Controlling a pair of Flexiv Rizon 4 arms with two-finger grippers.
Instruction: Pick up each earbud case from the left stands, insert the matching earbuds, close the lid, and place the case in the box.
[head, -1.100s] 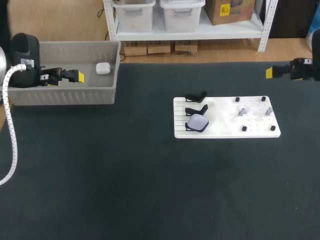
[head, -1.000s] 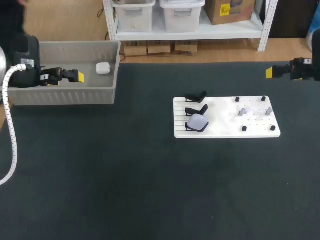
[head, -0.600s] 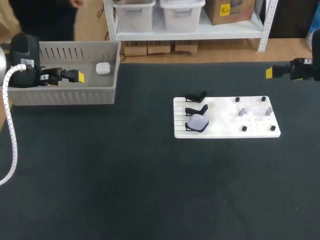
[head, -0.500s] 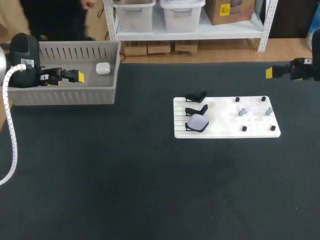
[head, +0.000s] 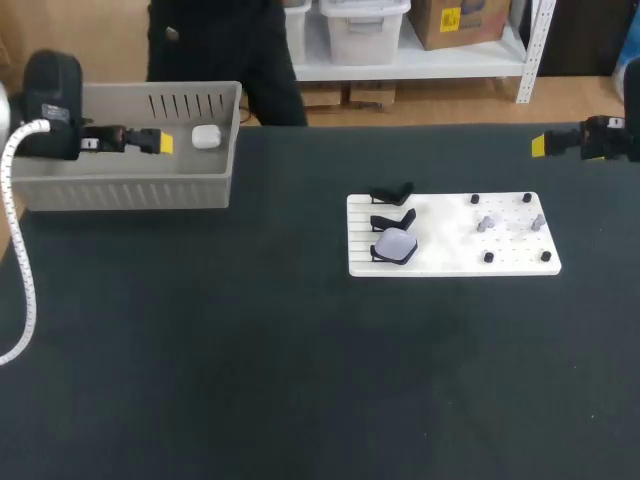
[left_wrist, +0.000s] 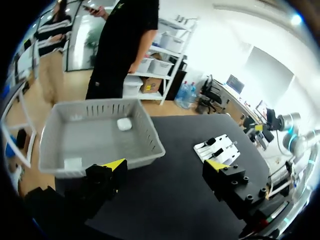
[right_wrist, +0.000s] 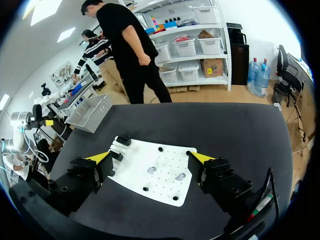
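- Left gripper (left_wrist: 165, 166) hangs over the grey box (head: 120, 190), fingers spread wide, holding nothing.
- White earbud case (head: 205, 137) lies inside the box.
- Pale earbud case (head: 394, 243) sits on a black stand (head: 380, 256), well apart from the box.
- Right gripper (right_wrist: 150, 158), farthest from the box, is spread wide, empty.

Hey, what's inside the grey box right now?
One white earbud case lies in the grey box, near its far right corner. The left gripper covers some floor in the head view.
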